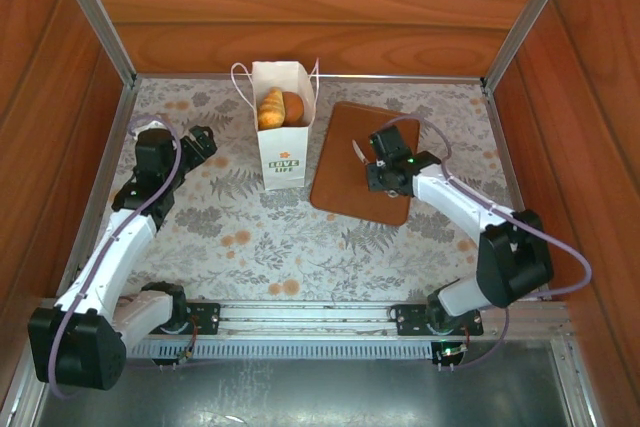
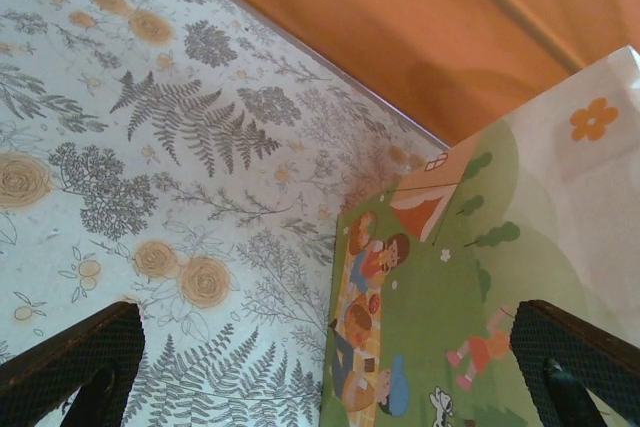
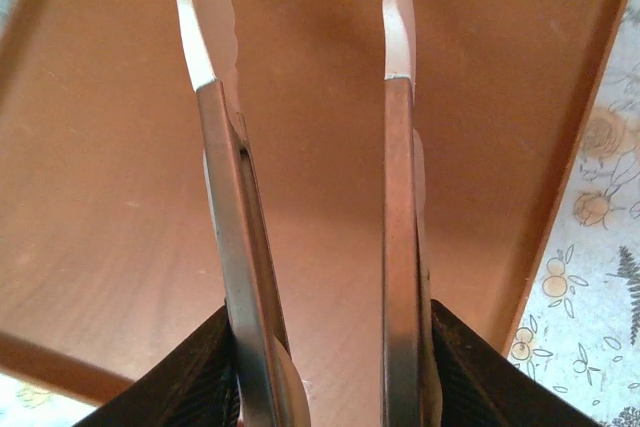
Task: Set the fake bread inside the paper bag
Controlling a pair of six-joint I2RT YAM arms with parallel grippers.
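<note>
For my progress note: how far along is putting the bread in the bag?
Done: a croissant and a round roll sit inside the paper bag. In hand: the right gripper holds tongs over the brown board, nothing between their tips; the left gripper stands open beside the bag. Left: the board looks bare, so probably nothing remains to load.

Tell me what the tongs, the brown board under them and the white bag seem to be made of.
Silver tongs with white tips: brushed metal arms, going by the dull sheen; the tips look like matte plastic or silicone. Flat brown board: smooth, probably plastic or coated wood, with a raised rim. White printed bag: paper, matte with folded edges.
</note>
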